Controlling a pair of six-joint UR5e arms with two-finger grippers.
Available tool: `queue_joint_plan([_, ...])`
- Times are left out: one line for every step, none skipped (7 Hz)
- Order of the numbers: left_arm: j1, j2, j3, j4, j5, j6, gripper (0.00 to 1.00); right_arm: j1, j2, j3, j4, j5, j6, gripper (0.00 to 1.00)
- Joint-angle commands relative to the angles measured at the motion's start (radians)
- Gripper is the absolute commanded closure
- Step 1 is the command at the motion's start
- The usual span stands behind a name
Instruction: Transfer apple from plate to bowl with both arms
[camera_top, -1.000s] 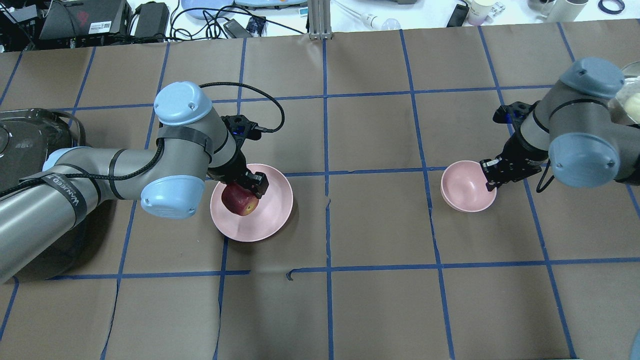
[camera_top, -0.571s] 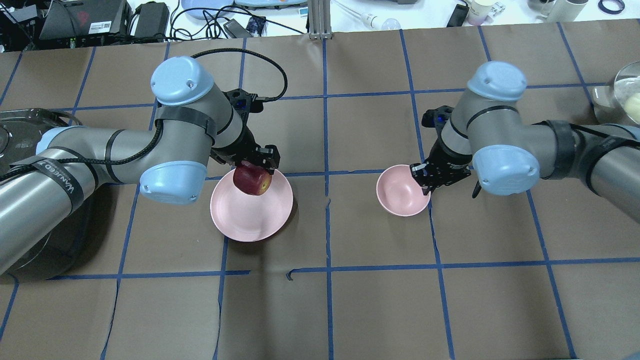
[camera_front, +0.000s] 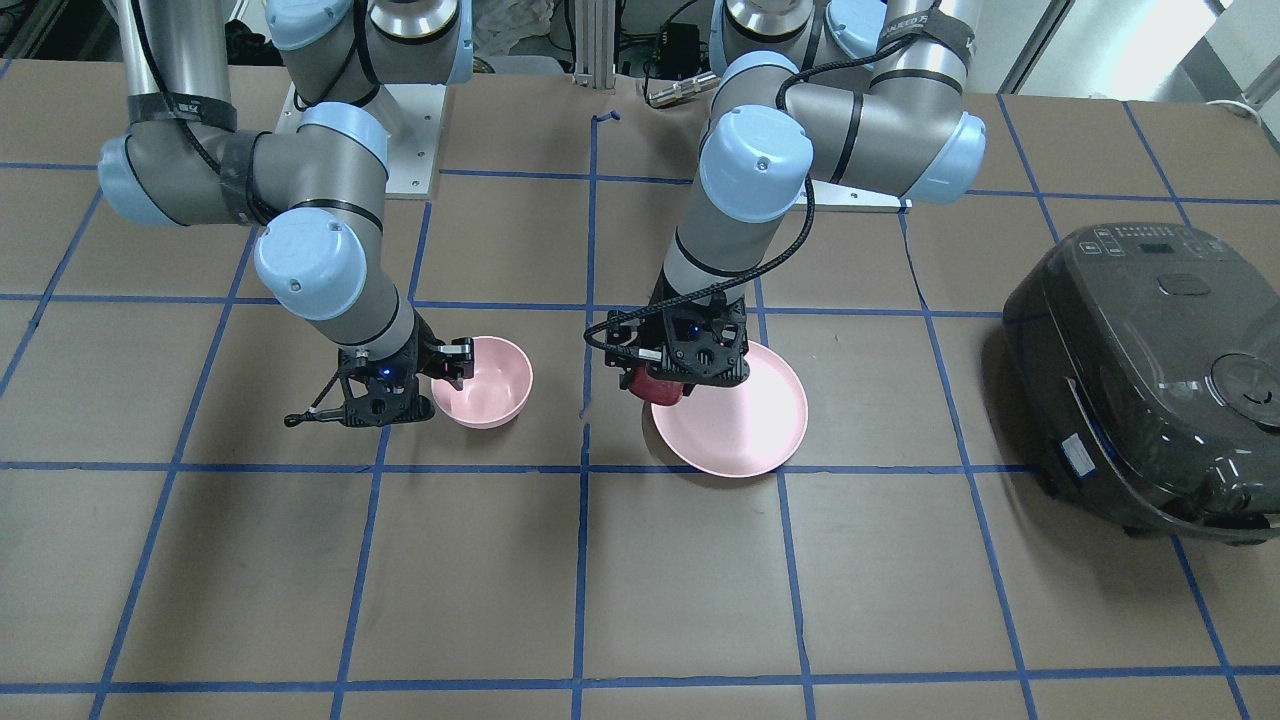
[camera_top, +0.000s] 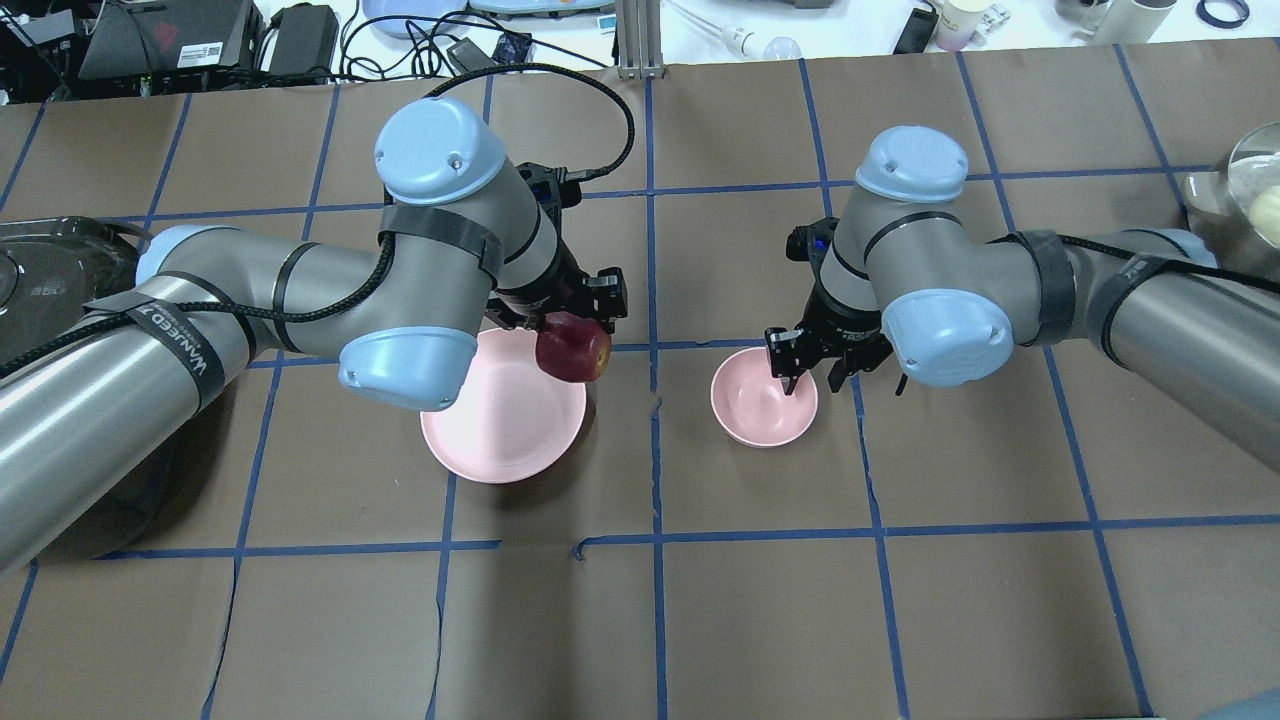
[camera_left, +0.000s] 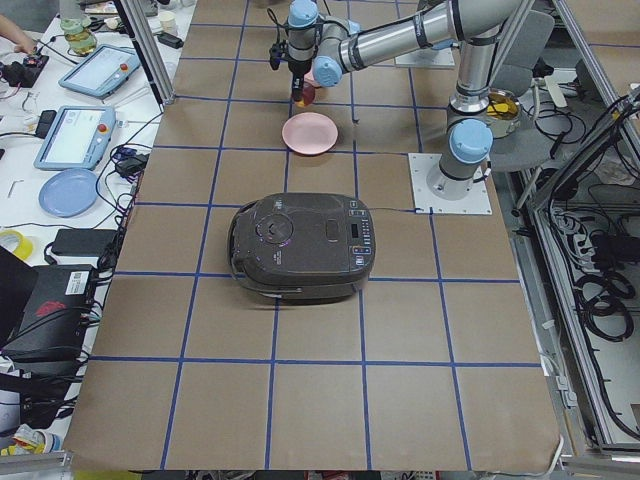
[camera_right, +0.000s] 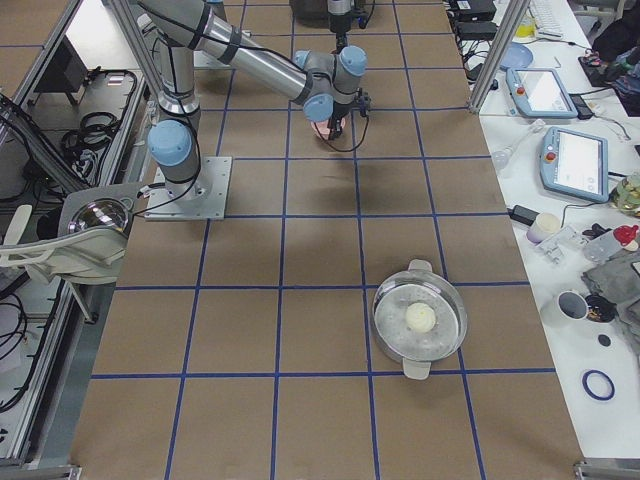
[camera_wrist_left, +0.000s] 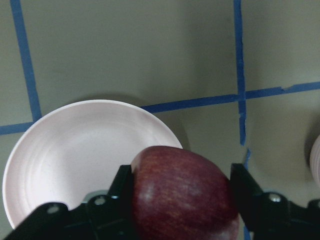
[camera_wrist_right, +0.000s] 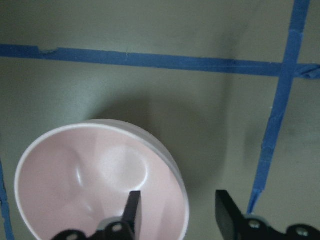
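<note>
My left gripper (camera_top: 578, 335) is shut on the dark red apple (camera_top: 572, 352) and holds it in the air over the right rim of the flat pink plate (camera_top: 495, 425). The left wrist view shows the apple (camera_wrist_left: 182, 195) between both fingers, above the plate (camera_wrist_left: 75, 155). The small pink bowl (camera_top: 762, 400) sits just right of the table's centre line. My right gripper (camera_top: 808, 375) is open and straddles the bowl's far right rim (camera_wrist_right: 175, 170), one finger (camera_wrist_right: 132, 207) inside and one outside. From the front, the apple (camera_front: 655, 385) hangs between the plate (camera_front: 740, 425) and the bowl (camera_front: 485, 395).
A dark rice cooker (camera_front: 1140, 380) stands at the table's end on my left, also seen at the overhead view's left edge (camera_top: 40, 290). A glass-lidded pot (camera_right: 420, 318) sits at the far right end. Blue tape lines cross the brown table cover.
My left gripper lifted the apple off the plate and carried it right, toward the bowl. My right arm brought the bowl left toward the centre, and its jaws now stand apart around the rim.
</note>
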Motion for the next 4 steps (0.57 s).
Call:
queue_joint_plan([-0.047,-0.009,0.021,0.001,-0.008,-0.196,0.83,-0.005,-0.102,-0.156,0.228,-0.051,0.001,0.00])
queue_joint_plan([-0.083,-0.028,0.057,0.000,-0.013,-0.265,0.83,-0.005,-0.150,-0.242,0.337,-0.092,0.001,0.00])
queue_joint_plan([-0.121,-0.059,0.099,-0.011,-0.028,-0.336,0.83,-0.005,-0.184,-0.341,0.481,-0.112,0.001,0.00])
queue_joint_plan([-0.176,-0.096,0.116,-0.006,-0.028,-0.391,0.83,-0.003,-0.195,-0.459,0.615,-0.112,0.001,0.00])
